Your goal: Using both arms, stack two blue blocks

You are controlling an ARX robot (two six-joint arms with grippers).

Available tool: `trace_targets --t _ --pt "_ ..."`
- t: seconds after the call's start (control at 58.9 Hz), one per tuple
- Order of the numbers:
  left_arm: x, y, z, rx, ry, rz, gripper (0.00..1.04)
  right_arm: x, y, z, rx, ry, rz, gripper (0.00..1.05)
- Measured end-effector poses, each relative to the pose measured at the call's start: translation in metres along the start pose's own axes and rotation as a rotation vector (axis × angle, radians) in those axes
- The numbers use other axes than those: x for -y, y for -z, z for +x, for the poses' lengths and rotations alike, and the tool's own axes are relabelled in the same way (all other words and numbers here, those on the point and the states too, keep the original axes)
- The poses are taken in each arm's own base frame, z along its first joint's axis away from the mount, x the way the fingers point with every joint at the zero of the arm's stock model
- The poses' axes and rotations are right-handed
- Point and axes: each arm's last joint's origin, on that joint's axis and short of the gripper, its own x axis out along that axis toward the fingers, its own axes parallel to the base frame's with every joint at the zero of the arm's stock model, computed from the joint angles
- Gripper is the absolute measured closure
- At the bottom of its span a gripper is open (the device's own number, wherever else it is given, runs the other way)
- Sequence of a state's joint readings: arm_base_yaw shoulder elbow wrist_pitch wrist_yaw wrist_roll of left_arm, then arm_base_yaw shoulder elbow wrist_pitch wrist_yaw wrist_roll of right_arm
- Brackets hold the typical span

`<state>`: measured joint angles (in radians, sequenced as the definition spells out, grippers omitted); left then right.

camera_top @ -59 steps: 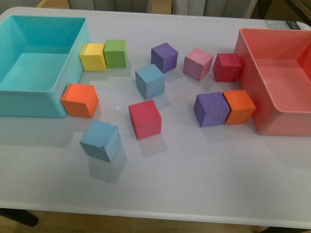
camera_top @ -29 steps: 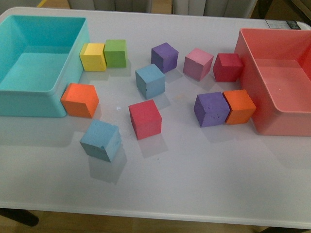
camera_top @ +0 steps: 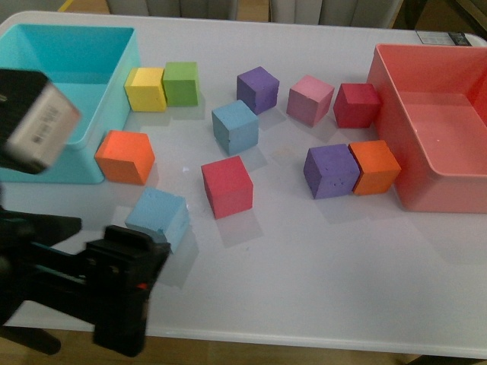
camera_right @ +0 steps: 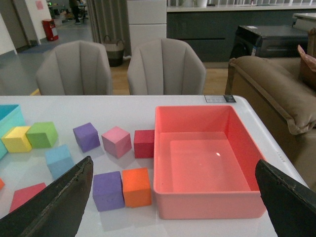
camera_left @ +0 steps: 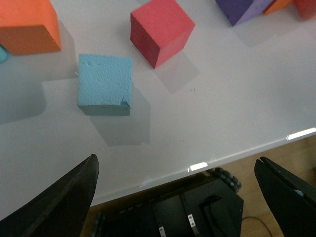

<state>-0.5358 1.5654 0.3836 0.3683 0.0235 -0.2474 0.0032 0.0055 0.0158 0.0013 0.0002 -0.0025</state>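
One blue block (camera_top: 235,126) sits mid-table; it also shows in the right wrist view (camera_right: 59,160). The other blue block (camera_top: 158,218) lies near the front left, its lower edge hidden behind my left arm. In the left wrist view this block (camera_left: 105,84) lies ahead of the left gripper (camera_left: 176,159), which is open, empty and over the table's front edge. The arm's black body (camera_top: 118,296) and white labelled part (camera_top: 38,122) fill the lower left of the front view. My right gripper (camera_right: 174,163) is open and empty, high above the table's right side, and is out of the front view.
A turquoise bin (camera_top: 76,28) stands at the far left and a red bin (camera_top: 426,199) at the right. A red cube (camera_top: 227,185), orange cube (camera_top: 125,157), purple cube (camera_top: 331,170) and several other coloured cubes are scattered between them.
My left arm has come into the front view from the lower left and now covers part of the near blue block. The blocks have not moved.
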Motion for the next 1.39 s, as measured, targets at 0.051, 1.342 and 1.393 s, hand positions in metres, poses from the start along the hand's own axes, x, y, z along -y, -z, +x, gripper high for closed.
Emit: trace_targets --t 0.051,1.342,1.393 --pt "0.000 0.000 0.010 -0.027 -0.005 0.012 0.09 0.000 0.000 0.000 0.000 0.000 0.000 0.09" --pt "-0.061 -0.041 0.128 -0.163 -0.097 0.148 0.09 0.000 0.000 0.000 0.000 0.000 0.000 0.09" --pt "-0.063 -0.040 0.130 -0.166 -0.098 0.145 0.09 0.000 0.000 0.000 0.000 0.000 0.000 0.09"
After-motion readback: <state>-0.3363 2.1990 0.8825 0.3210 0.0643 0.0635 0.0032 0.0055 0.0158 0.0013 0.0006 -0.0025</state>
